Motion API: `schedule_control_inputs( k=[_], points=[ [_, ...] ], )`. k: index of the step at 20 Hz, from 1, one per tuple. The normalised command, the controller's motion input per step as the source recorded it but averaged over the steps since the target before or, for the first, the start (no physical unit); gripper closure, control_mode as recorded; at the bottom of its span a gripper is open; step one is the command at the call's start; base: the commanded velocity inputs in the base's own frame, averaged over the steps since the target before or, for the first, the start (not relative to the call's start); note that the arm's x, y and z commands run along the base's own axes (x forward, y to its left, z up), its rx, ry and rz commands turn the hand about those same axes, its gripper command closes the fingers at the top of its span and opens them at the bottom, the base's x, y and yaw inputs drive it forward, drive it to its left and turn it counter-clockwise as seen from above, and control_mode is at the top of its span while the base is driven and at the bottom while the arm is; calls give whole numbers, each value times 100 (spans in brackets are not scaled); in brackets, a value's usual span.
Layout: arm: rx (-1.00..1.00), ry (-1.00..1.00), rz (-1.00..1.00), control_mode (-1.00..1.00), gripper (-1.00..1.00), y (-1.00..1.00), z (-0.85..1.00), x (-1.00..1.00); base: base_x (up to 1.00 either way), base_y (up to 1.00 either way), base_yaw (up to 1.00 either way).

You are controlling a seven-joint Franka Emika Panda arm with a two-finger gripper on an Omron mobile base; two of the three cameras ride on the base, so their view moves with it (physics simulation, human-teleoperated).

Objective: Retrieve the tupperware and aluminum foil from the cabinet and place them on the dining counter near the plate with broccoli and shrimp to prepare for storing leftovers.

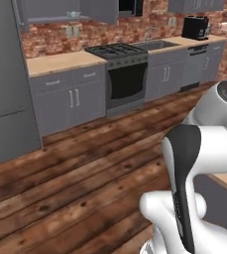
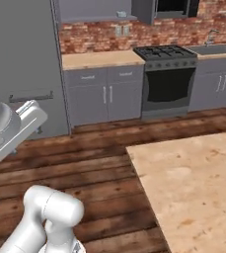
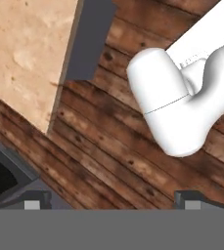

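The cabinet (image 1: 60, 11), matte dark grey, hangs on the brick wall above a wooden worktop (image 1: 60, 62); a black stove (image 1: 117, 52) stands beside it across plank flooring. The right base view shows the dining counter (image 2: 193, 183), a flecked light wood slab. The hand view shows the gripper (image 3: 111, 200) wide open, holding nothing, over dark planks.

The stove (image 2: 168, 74) stands beyond the dining counter (image 2: 193, 188).
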Motion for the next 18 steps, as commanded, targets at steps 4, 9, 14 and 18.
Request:
schedule_control_inputs(
  k=[4, 9, 14, 18],
  points=[
    [0, 0, 0, 100, -100, 0, 0, 0, 100, 48, -29],
    [0, 0, 0, 100, -100, 0, 0, 0, 100, 54, -15],
    [0, 0, 0, 100, -100, 0, 0, 0, 100, 10, 0],
    [0, 0, 0, 100, -100, 0, 0, 0, 100, 0, 0]
  ],
)
